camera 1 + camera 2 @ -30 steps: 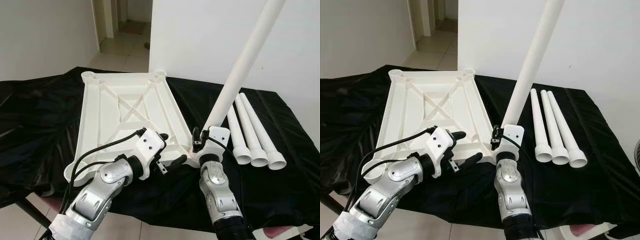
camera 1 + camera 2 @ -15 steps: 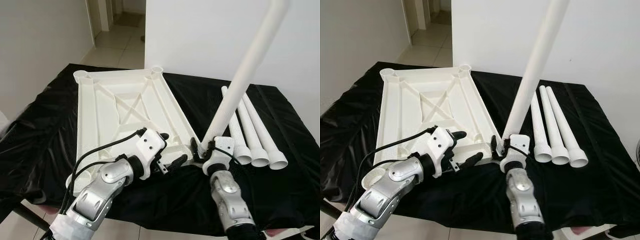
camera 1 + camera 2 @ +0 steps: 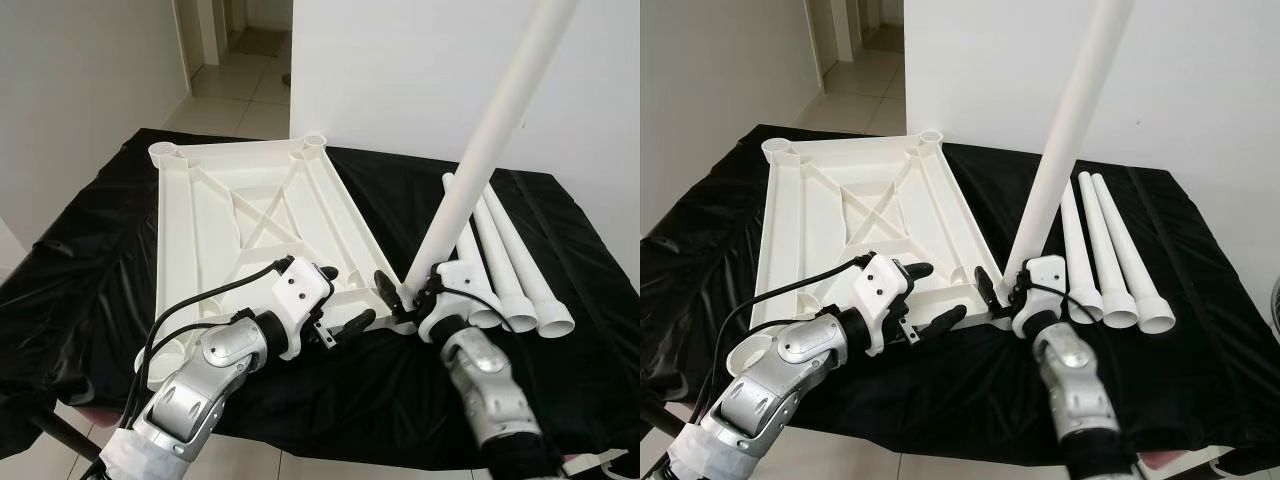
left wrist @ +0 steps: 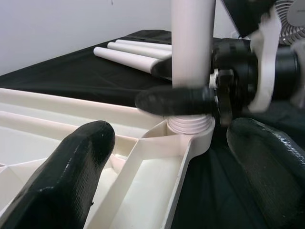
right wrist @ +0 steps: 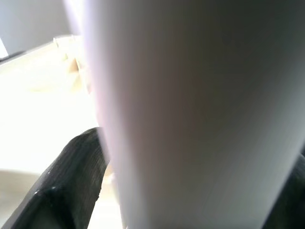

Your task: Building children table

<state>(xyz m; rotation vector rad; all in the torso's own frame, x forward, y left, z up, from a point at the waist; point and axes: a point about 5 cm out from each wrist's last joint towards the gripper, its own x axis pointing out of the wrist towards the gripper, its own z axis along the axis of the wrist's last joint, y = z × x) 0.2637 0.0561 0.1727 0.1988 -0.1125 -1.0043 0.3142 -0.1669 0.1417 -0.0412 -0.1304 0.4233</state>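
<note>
White plastic makes up everything we are building with: the ribbed tabletop [image 3: 250, 220] lies upside down on the black-draped surface [image 3: 90, 260], its underside showing a raised cross brace and round sockets at the corners. Compared with a second ago, our right claw [image 3: 408, 300] has swung its forearm outward to the right, while the long leg tube [image 3: 478, 170] its open fingers straddle near the base keeps its foot at the near right corner socket [image 4: 190, 136] and leans a little more to the right. The head camera has also shifted, so the whole scene sits differently in view.

From the left wrist we see the tube's ridged, threaded end [image 4: 189, 124] sitting in that socket, with one black finger [image 4: 176, 101] of the right claw reaching across the smooth cylinder just above it. Our left claw [image 3: 340, 300] is spread wide and holds nothing, its fingers on either side of the tabletop's near rim, close beside the socket, much as before.

Three spare legs [image 3: 510, 270], smooth tapered tubes with flared open ends, lie side by side on the black cloth to the right of the tabletop.
</note>
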